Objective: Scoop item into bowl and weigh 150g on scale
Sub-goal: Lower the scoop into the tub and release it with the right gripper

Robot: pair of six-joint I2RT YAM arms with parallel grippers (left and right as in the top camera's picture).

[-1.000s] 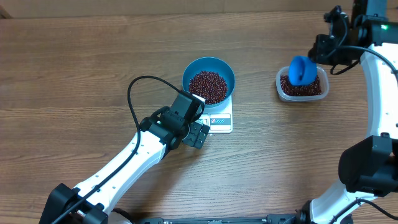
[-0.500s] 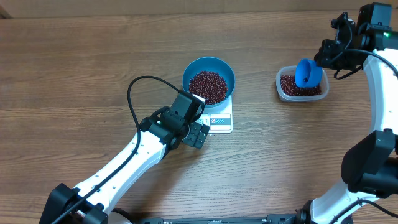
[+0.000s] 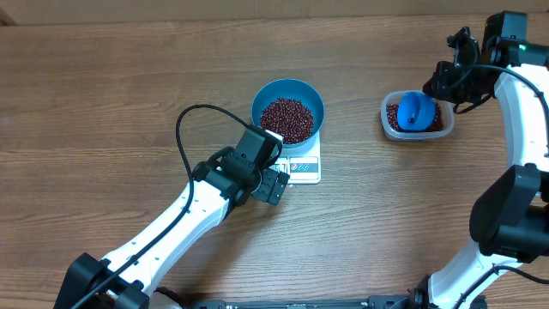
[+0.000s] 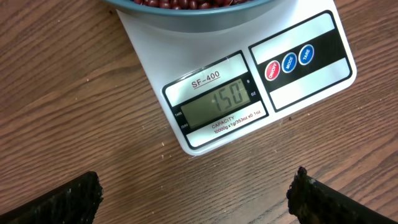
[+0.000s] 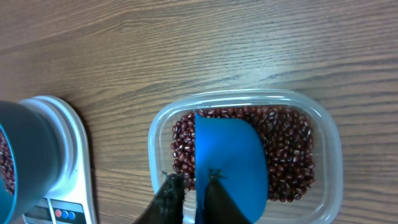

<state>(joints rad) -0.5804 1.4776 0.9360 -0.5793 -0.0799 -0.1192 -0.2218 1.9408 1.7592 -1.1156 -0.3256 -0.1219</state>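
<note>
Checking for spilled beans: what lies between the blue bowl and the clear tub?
Nothing. In the overhead view only bare wooden table separates the blue bowl from the clear tub, and no stray beans show there.

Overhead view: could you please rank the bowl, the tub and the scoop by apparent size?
1. bowl
2. tub, nearly as wide; the bowl sits raised on the scale, so this is unsure
3. scoop, smallest

The left arm reaches from 7 o'clock toward the centre of the overhead view, wrist angled down. Its left pincer (image 3: 274, 182) is spread wide, fingertips (image 4: 68, 199) well apart. The right arm arches from 4 o'clock up to 2 o'clock, where the right pincer (image 5: 191, 198) stands nearly closed, pinching the handle of the scoop (image 5: 230, 155).
</note>
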